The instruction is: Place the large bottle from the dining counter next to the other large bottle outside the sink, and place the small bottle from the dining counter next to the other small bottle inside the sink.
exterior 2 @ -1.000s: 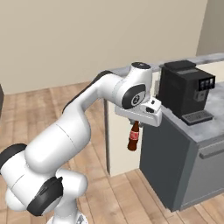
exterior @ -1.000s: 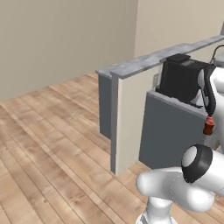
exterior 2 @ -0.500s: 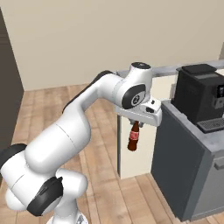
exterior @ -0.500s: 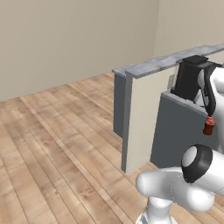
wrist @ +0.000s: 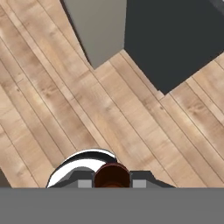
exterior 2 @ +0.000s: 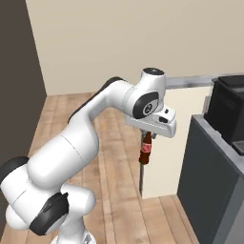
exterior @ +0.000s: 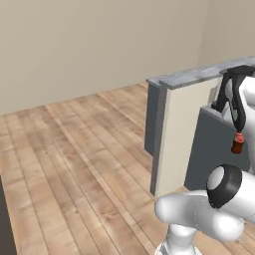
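Jaws clamped on the neck of the small bottle from the dining counter [exterior 2: 146, 151], gripper [exterior 2: 147, 134] pointing straight down, mid-frame in the right base view. Bottle hangs directly below the jaws, long axis vertical, base toward the wood floor [exterior 2: 109, 143], clear of everything around it. Same bottle shows at the right edge of the left base view [exterior: 237, 144], just under the hand.

Hand view: bottle [wrist: 112, 176] seen end-on at bottom centre between the two fingertips [wrist: 85, 180], so only a round dark-brown top, nothing of the label.

Bottle look: dark brown, cola-style, narrow neck widening to a short body, red label band round the middle. Upright, no tilt visible.

Surroundings: grey countertop [exterior: 199, 75] on a cream end panel [exterior 2: 164, 143] at upper right; dark cabinet [exterior 2: 209, 186] with a black coffee machine [exterior 2: 229, 107] at right edge.

Judgement: carry phase, bottle in transit. Neither the basin nor the pale small bottle can be placed from here, so direction to target can't be told. Neck-only grip with the body hanging free could swing if the base turns hard
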You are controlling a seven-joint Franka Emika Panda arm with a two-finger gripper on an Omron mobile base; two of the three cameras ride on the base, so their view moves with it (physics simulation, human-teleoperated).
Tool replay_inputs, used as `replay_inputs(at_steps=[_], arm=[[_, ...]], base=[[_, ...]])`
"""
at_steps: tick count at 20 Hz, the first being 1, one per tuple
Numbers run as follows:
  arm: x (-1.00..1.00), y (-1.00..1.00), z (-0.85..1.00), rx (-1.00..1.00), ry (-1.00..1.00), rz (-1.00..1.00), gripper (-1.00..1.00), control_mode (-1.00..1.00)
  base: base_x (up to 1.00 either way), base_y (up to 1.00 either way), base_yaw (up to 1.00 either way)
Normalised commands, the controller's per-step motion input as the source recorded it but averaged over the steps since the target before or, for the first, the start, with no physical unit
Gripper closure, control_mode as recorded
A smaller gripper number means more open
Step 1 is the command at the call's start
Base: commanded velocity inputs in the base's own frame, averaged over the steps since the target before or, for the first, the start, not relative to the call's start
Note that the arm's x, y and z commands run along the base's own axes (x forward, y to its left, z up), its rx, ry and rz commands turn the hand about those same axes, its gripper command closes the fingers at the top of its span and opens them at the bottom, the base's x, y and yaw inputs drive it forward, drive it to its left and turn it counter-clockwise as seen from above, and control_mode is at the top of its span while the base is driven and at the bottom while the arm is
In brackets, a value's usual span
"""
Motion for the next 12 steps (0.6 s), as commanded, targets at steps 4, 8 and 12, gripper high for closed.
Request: replay_inputs(at_steps=[4, 8, 12], arm=[[0.00, 0.00, 0.00, 0.00, 0.00, 0.00, 1.00, 1.00], [0.00, 0.00, 0.00, 0.00, 0.00, 0.00, 1.00, 1.00], [0.00, 0.00, 0.00, 0.00, 0.00, 0.00, 1.00, 1.00]], base=[[-0.01, 0.00, 0.25], [-0.06, 0.00, 0.25], [-0.19, -0.08, 0.24]])
